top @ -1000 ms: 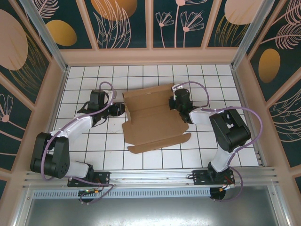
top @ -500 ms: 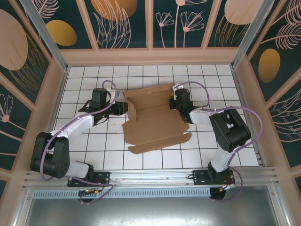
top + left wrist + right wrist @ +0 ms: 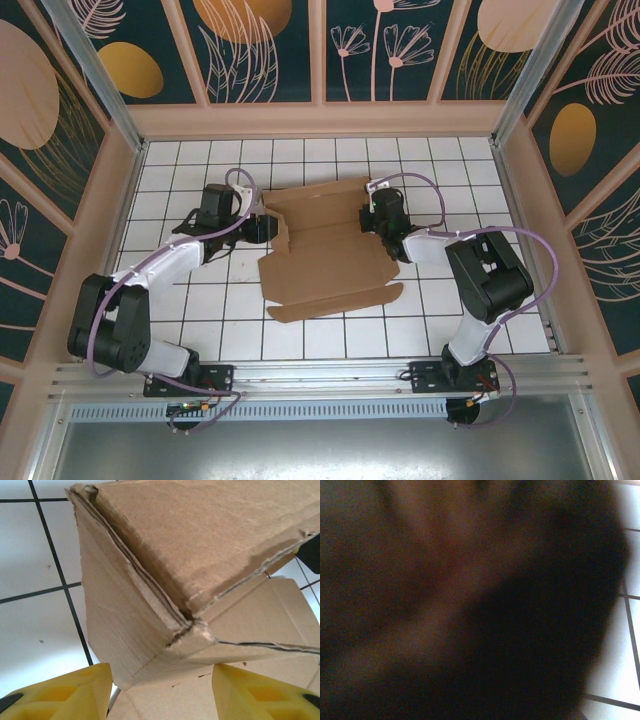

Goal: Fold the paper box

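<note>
**Paper box half up, and its walls could fall flat again**

Paper box (image 3: 325, 255) lay in the middle of the white tiled table (image 3: 200, 340), between the two arms. It was only partly folded. The far wall and the left wall stood up a bit, and the long front flap lay flat toward the near edge.

The left gripper (image 3: 262, 228) was at the far left corner of the box. Its yellow fingers (image 3: 70, 692) were spread wide, with the corner poking in between them. They did not look like they were squeezing it.

The right gripper (image 3: 375, 222) was at the far right side of the box. Its fingers were pressed together. The right wrist view was dark and blurry, so I could not tell if a bit of card was pinched there.

Here is what could have gone wrong. With nothing squeezing the left corner, the walls could have flopped back down. The crease at that corner already looked rough and a little torn, so a hard pinch or a push in the wrong spot could have ripped or crushed it. The box also looked light, so a push from one side could have made it slide or turn on the smooth table.
</note>
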Robot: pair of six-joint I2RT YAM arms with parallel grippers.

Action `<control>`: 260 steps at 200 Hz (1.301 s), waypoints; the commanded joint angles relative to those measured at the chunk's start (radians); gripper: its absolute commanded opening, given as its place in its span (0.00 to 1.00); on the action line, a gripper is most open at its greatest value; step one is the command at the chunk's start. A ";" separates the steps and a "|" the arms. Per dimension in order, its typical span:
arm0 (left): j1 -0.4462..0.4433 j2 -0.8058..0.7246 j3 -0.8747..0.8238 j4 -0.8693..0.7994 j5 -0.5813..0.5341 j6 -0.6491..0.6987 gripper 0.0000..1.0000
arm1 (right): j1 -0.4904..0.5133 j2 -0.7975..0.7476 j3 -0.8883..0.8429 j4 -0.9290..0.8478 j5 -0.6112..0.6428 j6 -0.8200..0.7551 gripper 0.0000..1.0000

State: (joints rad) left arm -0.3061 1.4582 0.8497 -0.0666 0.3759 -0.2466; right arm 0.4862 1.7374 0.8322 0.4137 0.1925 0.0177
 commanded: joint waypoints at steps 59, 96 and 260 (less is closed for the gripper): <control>-0.006 0.095 0.045 0.130 -0.088 0.038 0.60 | -0.001 0.014 0.015 -0.025 -0.021 0.025 0.00; -0.017 0.109 0.051 0.171 -0.145 0.075 0.62 | -0.001 0.013 0.016 -0.026 -0.024 0.025 0.00; -0.079 0.250 0.117 0.241 -0.491 0.165 0.22 | 0.045 0.005 0.015 -0.029 0.045 0.069 0.00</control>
State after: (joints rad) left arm -0.3561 1.6909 0.9436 0.1539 0.0261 -0.0998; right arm 0.4984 1.7374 0.8333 0.4110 0.1947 0.0410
